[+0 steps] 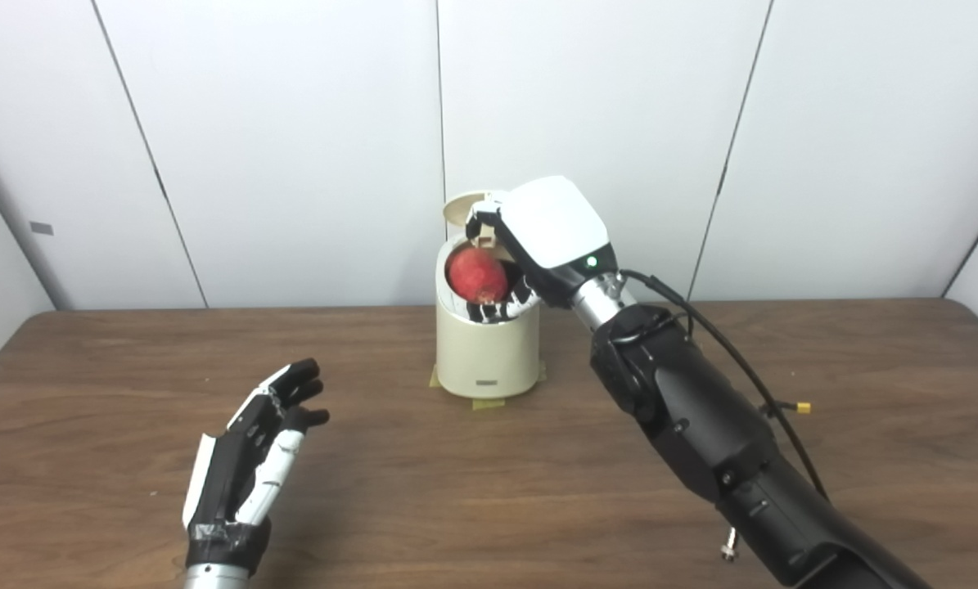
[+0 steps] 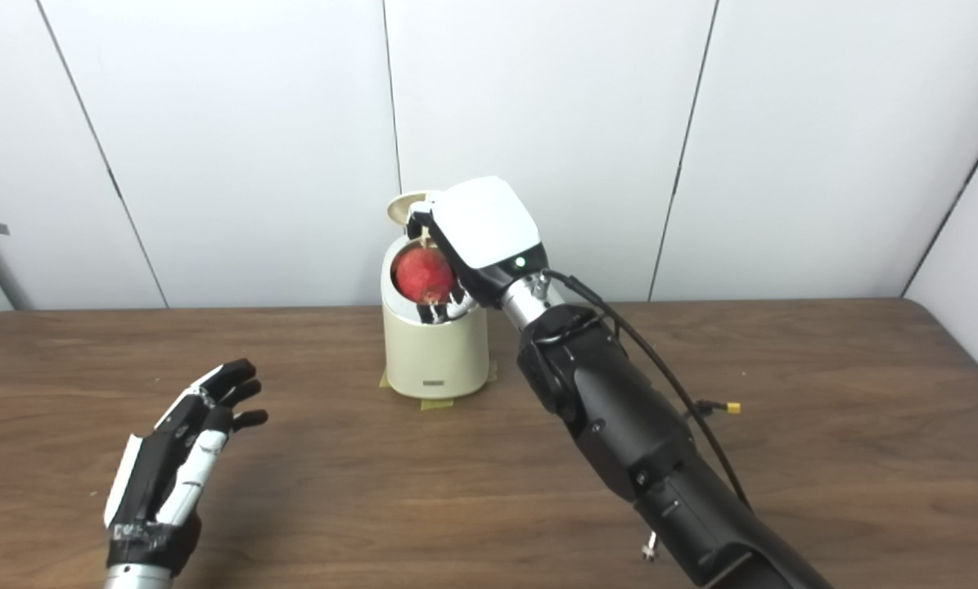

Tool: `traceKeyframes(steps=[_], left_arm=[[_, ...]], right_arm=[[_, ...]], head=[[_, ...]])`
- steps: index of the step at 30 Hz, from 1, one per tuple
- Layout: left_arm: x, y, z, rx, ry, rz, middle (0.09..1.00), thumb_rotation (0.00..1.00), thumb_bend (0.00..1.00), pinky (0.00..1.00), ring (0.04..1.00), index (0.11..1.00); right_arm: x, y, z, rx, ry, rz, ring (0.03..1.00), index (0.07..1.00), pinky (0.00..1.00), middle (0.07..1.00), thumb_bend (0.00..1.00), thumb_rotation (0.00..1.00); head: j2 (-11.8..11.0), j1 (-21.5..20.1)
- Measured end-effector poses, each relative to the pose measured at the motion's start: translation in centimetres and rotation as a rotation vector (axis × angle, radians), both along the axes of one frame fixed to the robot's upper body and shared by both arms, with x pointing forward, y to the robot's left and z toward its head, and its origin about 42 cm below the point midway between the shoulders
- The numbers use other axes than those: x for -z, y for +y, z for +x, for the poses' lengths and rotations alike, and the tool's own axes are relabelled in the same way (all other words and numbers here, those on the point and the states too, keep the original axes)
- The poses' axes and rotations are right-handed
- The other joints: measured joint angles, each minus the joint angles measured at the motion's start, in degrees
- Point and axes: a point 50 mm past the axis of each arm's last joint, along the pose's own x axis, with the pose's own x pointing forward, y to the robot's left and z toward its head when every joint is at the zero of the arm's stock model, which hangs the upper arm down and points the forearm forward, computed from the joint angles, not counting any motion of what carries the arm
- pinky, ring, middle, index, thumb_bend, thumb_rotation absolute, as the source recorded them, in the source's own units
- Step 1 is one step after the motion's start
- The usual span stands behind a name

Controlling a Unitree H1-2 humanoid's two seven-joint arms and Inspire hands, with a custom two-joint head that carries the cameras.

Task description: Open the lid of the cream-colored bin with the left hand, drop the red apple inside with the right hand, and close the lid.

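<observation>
Nearby, yellow tape (image 1: 489, 403) beneath bin (image 1: 487, 352)

**Black-and-White Hands, Dark Forearm**

The right hand (image 1: 538, 245) has a glossy white back shell with a small green light at its lower edge, nearest the silver wrist collar. Below that collar runs a black, screw-dotted forearm, with a black cable alongside ending in a yellow connector. The left hand (image 1: 251, 458) is black with white panels and a taped wrist.

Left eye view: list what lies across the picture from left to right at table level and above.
left hand → cream-colored bin with the red apple at its open mouth → right hand holding the apple → yellow connector on the cable.
</observation>
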Motion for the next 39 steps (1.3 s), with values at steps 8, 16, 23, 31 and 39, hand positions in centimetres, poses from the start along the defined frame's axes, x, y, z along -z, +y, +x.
traceKeyframes(steps=[8, 16, 23, 31, 39], left_arm=[[0.0, -0.1, 0.0, 0.004, 0.000, -0.001, 0.854, 0.62, 0.62, 0.73, 0.842, 0.809], [0.0, -0.1, 0.0, 0.019, 0.000, -0.001, 0.856, 0.62, 0.63, 0.73, 0.842, 0.809], [0.0, 0.0, 0.0, 0.016, 0.001, -0.001, 0.845, 0.62, 0.61, 0.72, 0.831, 0.797], [0.0, 0.0, 0.1, 0.011, 0.001, 0.005, 0.823, 0.63, 0.49, 0.71, 0.807, 0.779], [-1.3, 0.2, 1.6, -0.019, -0.002, 0.097, 0.832, 0.75, 0.43, 0.86, 0.857, 0.783]], right_arm=[[0.0, 0.0, 0.0, -0.004, 0.001, 0.002, 0.590, 0.628, 0.45, 0.689, 1.00, 0.09], [0.0, 0.0, 0.0, -0.009, -0.013, 0.010, 0.547, 0.593, 0.42, 0.648, 0.96, 0.13], [0.3, -0.7, -0.4, -0.071, -0.161, 0.143, 0.307, 0.471, 0.27, 0.381, 0.53, 0.14], [3.4, -3.3, -3.7, -0.094, -0.092, 0.458, 0.479, 0.485, 0.39, 0.487, 0.52, 0.01], [8.5, -7.7, -7.1, -0.132, 0.121, 0.825, 0.827, 0.839, 0.71, 0.854, 0.29, 0.73]], head=[[0.00, 0.09], [0.09, 0.00], [-0.09, -0.09], [-0.26, -0.35], [-0.09, -0.26]])
